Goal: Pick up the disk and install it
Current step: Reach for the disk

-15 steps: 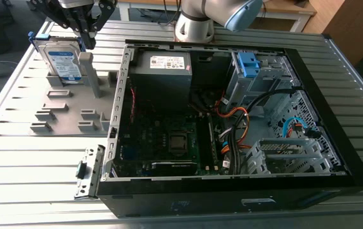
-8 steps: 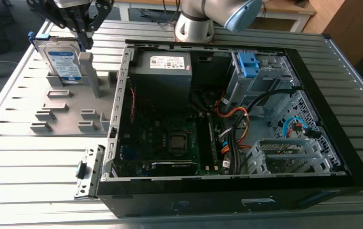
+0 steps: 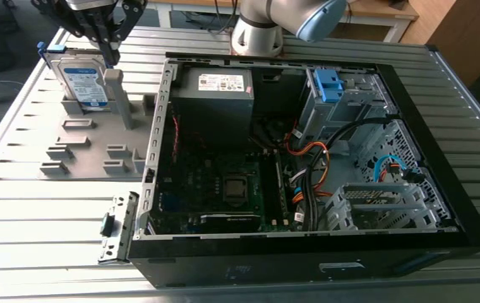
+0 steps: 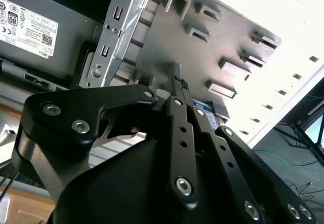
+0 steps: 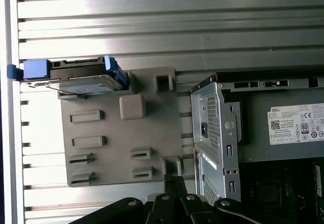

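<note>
The disk [image 3: 83, 79], a silver drive with a white-and-blue label in a blue caddy, stands on edge in a slot at the far end of the grey fixture plate [image 3: 88, 148], on the exterior view's left. My gripper [image 3: 109, 53] hangs just above and beside the disk's top edge, over the tall grey post [image 3: 114, 95]. Its black fingers are drawn together with nothing between them. In the first wrist view the disk [image 5: 81, 78] lies apart from the gripper [image 5: 174, 179]. The second wrist view has the fingertips [image 4: 178, 82] pointing at the plate.
The open black computer case [image 3: 442, 132] takes up the middle of the slatted metal table [image 3: 38, 221]. Inside are a grey power-supply box [image 3: 215, 88], a drive cage with a blue bracket [image 3: 328, 82], the motherboard [image 3: 223, 183] and loose cables. The arm's base [image 3: 259, 35] stands behind the case.
</note>
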Action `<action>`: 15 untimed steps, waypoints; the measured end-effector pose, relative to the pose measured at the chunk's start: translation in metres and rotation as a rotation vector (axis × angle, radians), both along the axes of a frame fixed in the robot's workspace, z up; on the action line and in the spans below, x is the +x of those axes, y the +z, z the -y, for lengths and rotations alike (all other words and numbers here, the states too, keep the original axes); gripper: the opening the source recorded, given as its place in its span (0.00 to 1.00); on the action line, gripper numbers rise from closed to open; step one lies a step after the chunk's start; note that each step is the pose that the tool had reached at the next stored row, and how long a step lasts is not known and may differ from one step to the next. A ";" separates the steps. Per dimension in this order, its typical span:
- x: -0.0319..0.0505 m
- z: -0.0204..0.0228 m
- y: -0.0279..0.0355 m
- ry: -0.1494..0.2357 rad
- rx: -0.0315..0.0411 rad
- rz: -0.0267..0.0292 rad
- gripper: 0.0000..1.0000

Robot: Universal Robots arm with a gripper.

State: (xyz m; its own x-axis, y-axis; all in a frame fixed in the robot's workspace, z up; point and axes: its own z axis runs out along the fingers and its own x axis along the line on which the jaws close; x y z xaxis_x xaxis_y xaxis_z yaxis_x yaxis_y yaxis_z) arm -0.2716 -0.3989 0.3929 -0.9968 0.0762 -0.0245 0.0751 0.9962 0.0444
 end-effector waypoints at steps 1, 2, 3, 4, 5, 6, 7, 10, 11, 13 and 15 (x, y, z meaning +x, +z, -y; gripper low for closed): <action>-0.0006 0.0000 0.0000 0.000 0.0000 0.0000 0.11; -0.0011 0.0000 0.0000 0.000 0.0000 0.0000 0.11; -0.0017 0.0000 0.0000 0.000 0.0000 0.0000 0.11; -0.0023 0.0000 0.0000 0.000 0.0000 0.0000 0.11; -0.0028 0.0000 0.0000 0.000 0.0000 0.0000 0.11; -0.0035 0.0000 0.0000 0.000 0.0000 0.0000 0.11; -0.0041 0.0000 0.0000 0.000 -0.0001 0.0000 0.11; -0.0061 0.0000 0.0000 0.000 -0.0001 0.0000 0.11; -0.0067 0.0000 0.0000 0.000 0.0000 0.0000 0.11; -0.0079 0.0000 0.0000 0.000 0.0000 0.0000 0.11; -0.0091 0.0000 0.0000 0.000 0.0000 0.0000 0.11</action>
